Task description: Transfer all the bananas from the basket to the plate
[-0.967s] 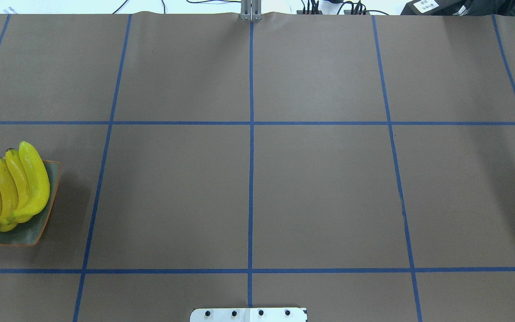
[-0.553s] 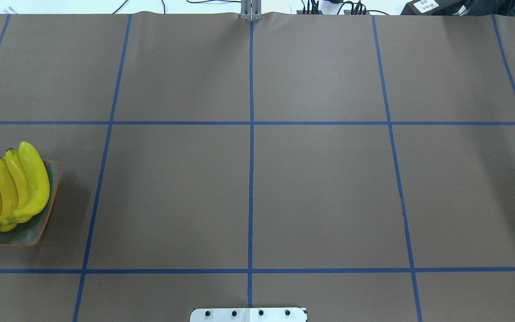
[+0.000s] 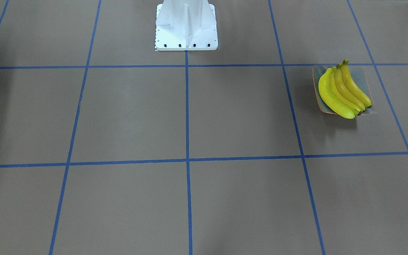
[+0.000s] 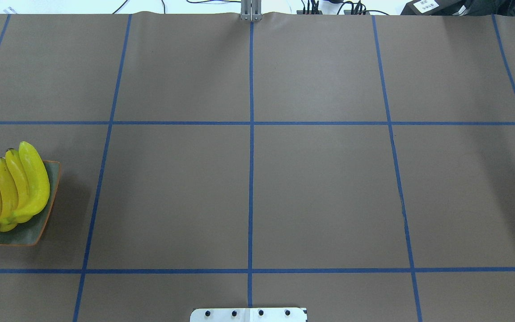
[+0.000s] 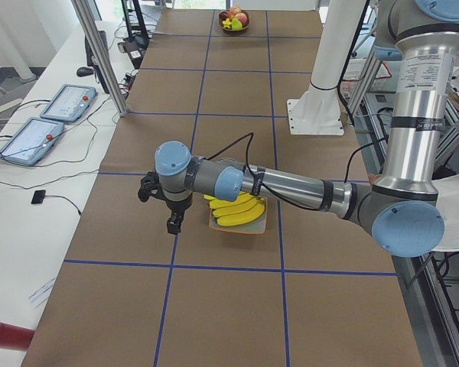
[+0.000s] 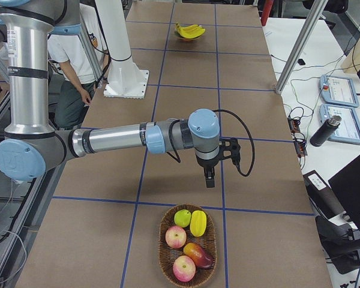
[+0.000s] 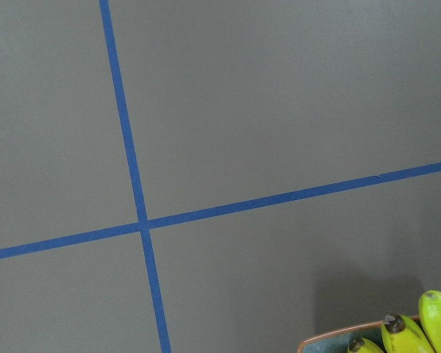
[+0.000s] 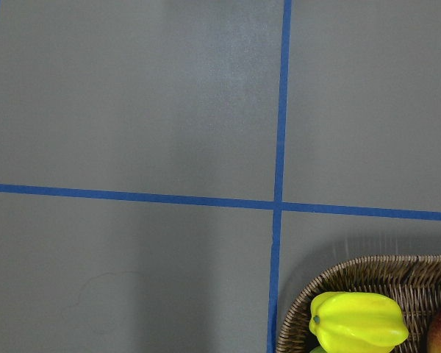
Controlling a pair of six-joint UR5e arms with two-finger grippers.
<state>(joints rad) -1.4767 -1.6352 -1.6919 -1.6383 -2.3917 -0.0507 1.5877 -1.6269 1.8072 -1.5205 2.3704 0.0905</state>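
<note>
At overhead frame's left edge, on plate point(image 4: 34, 229): bananas point(image 4: 20, 188). Open and empty: left end effector point(image 5: 173, 223), right end effector point(image 6: 209, 178).

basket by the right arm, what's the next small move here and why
Probably just lift the right gripper away and stop. The wicker basket near it shows a starfruit and apples but no bananas, while four bananas already lie on the plate, so nothing seems left to transfer.
</note>
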